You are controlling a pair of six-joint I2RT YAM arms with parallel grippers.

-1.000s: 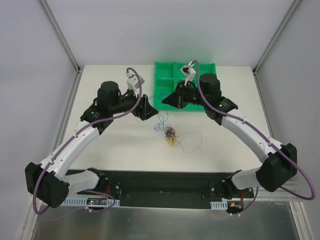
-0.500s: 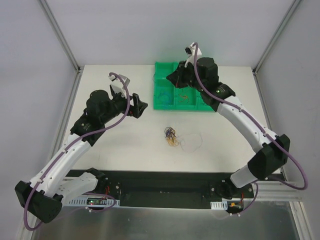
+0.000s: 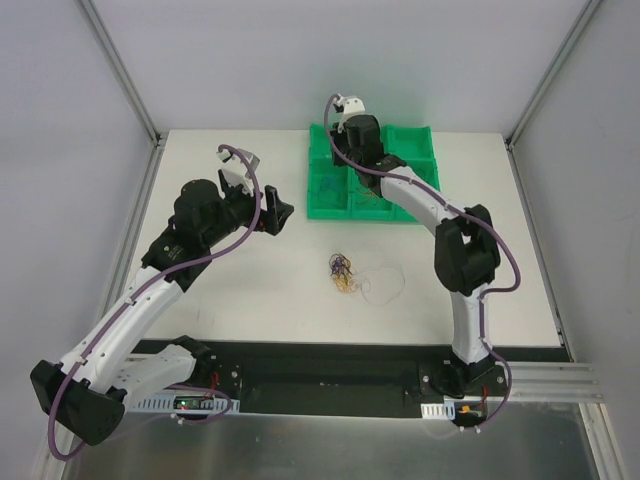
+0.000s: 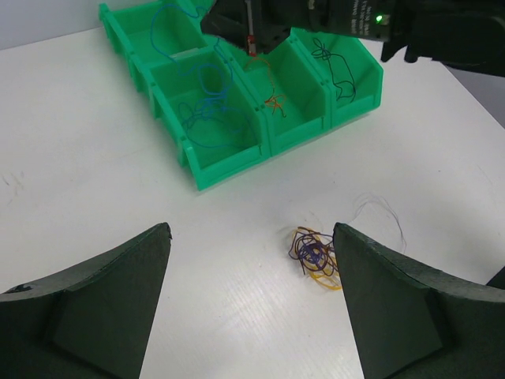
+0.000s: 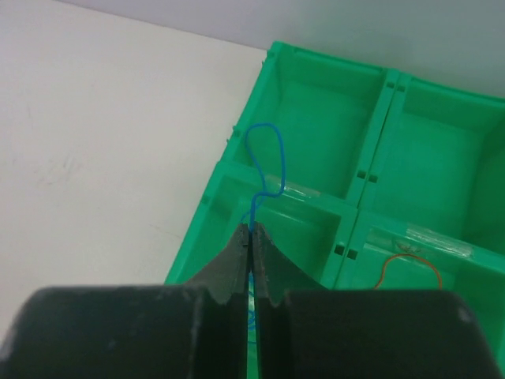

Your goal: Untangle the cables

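A small knot of cables (image 3: 343, 271), purple, yellow and dark strands, lies on the white table; in the left wrist view the knot (image 4: 316, 254) sits just inside the right finger. My left gripper (image 3: 283, 212) hangs open above the table to the knot's left, nothing between its fingers (image 4: 118, 300). Over the left column of the green bin tray (image 3: 425, 135), my right gripper (image 3: 338, 158) is shut on a thin blue cable (image 5: 267, 158), which loops up past the jaw tips above the left bins.
The tray's bins hold loose blue cables (image 4: 209, 118), an orange one (image 4: 274, 103) and a dark one (image 4: 335, 67). A faint pale strand (image 3: 385, 285) curls on the table right of the knot. Frame posts stand at the table's back corners.
The right arm swung back and down over the tray, carrying the blue cable. The left arm drew back to the left, then stayed still.
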